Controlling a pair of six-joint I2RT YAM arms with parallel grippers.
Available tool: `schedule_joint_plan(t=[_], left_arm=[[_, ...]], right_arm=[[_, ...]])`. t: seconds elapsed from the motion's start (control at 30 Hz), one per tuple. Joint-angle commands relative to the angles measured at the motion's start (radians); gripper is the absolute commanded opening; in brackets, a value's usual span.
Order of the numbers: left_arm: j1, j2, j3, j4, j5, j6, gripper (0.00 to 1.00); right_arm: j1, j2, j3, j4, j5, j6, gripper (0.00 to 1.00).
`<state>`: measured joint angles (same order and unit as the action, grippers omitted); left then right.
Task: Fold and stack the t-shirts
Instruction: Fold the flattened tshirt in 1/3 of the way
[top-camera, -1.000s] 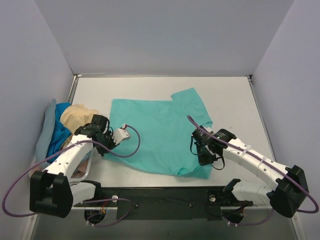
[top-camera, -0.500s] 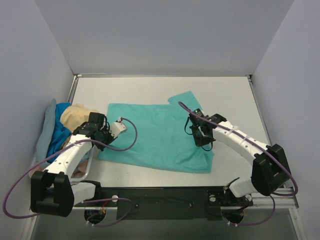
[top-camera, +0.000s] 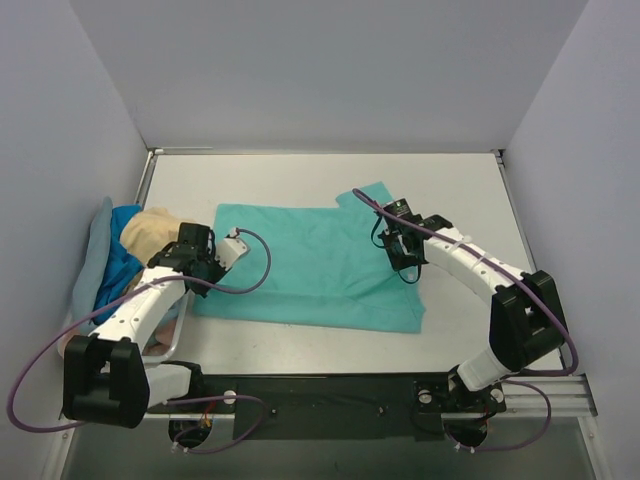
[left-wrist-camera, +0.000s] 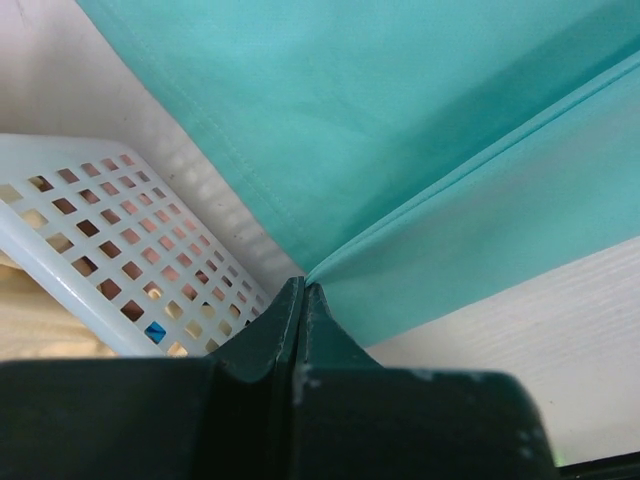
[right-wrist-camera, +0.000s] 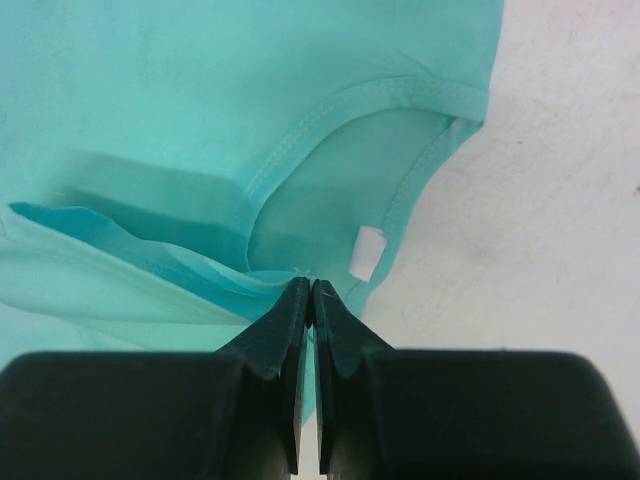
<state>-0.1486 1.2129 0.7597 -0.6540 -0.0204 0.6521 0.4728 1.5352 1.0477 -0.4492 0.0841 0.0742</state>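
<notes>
- We have the left gripper (left-wrist-camera: 303, 290) pinched shut on the teal-green t-shirt (top-camera: 310, 265) at its 9 o'clock edge. The right gripper (right-wrist-camera: 309, 288) is pinched shut on its 3 o'clock edge.
- The shirt lies mid-table, apparently doubled over. Both bites look thin, so an uneven pull could slip the cloth and skew our fold.
- The basket (left-wrist-camera: 90, 230) at 9 o'clock sits just beside our left grip, where the hem might snag.

White table (top-camera: 450, 180): teal-green t-shirt (top-camera: 310, 270), white basket (left-wrist-camera: 120, 240).
</notes>
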Motion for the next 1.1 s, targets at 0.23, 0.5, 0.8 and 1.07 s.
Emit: schedule_joint_plan(t=[0.23, 0.5, 0.8, 1.07], left_arm=[[0.017, 0.059, -0.010, 0.082, -0.050, -0.037, 0.00], [0.015, 0.079, -0.036, 0.152, -0.170, -0.042, 0.00], [0.015, 0.099, -0.048, 0.174, -0.141, -0.057, 0.00], [0.015, 0.109, 0.027, 0.151, -0.124, -0.049, 0.70]], right_arm=[[-0.014, 0.065, 0.097, 0.041, 0.000, -0.065, 0.00], [-0.023, 0.103, 0.123, 0.035, 0.031, -0.067, 0.00], [-0.037, 0.147, 0.175, 0.037, 0.003, -0.059, 0.00], [-0.051, 0.143, 0.247, -0.068, 0.134, 0.071, 0.61]])
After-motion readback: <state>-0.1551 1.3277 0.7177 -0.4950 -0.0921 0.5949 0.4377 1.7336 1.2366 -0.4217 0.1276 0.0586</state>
